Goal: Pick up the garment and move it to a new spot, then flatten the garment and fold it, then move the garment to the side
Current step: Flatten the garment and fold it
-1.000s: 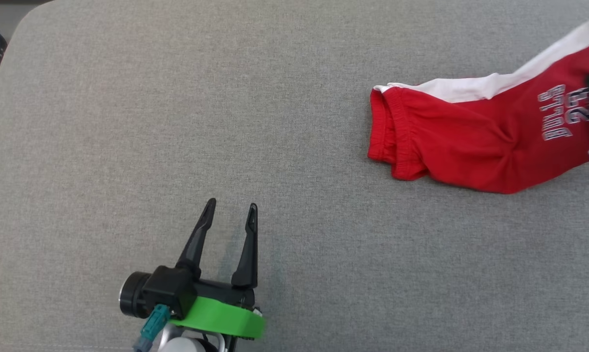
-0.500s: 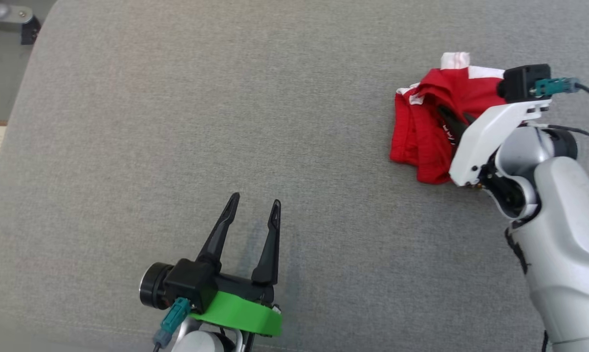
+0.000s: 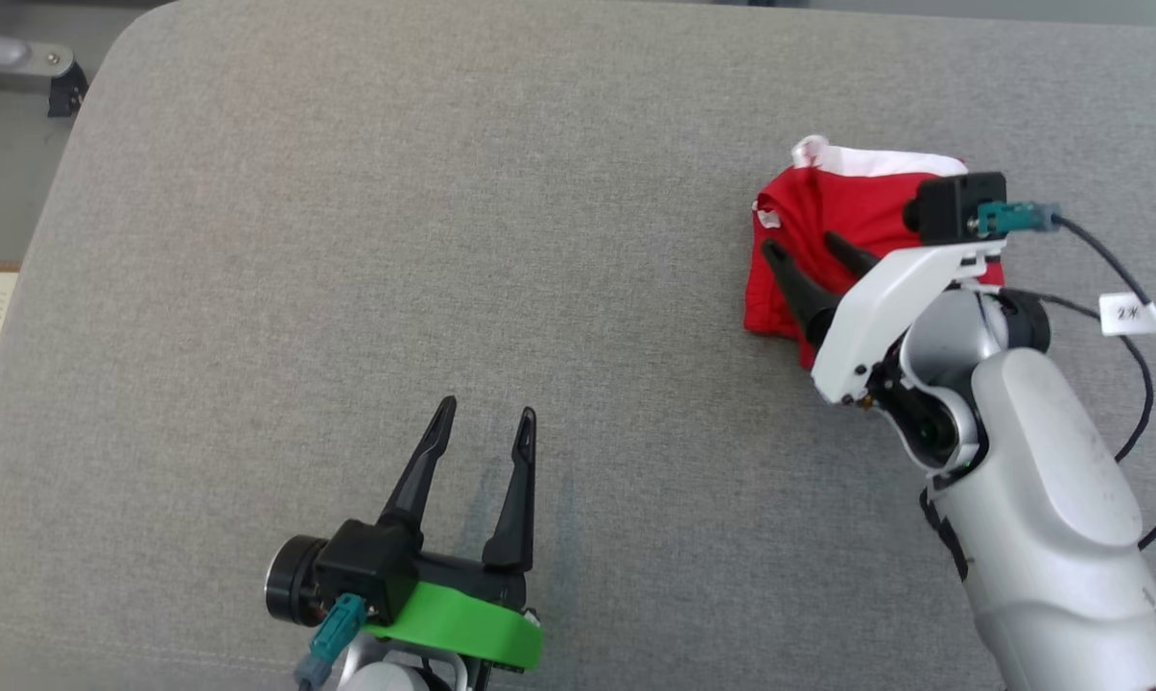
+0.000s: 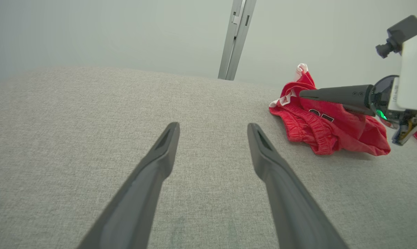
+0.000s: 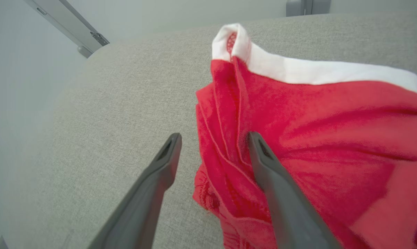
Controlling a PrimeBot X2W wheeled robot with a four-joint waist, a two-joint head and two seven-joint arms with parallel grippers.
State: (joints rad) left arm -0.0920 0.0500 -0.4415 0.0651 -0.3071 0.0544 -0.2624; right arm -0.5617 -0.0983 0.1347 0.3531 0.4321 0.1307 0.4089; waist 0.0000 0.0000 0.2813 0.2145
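Right wrist view: crumpled red garment (image 5: 315,121) under the right end effector (image 5: 214,136), jaws spread wide.

White cable tag (image 3: 1129,314), marking illegible

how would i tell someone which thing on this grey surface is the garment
Look over the wide grey fabric surface toward its far right side. There, beneath the open fingers of the right gripper, lies a bunched pair of red shorts. Its bright red cloth and white band mark it out.
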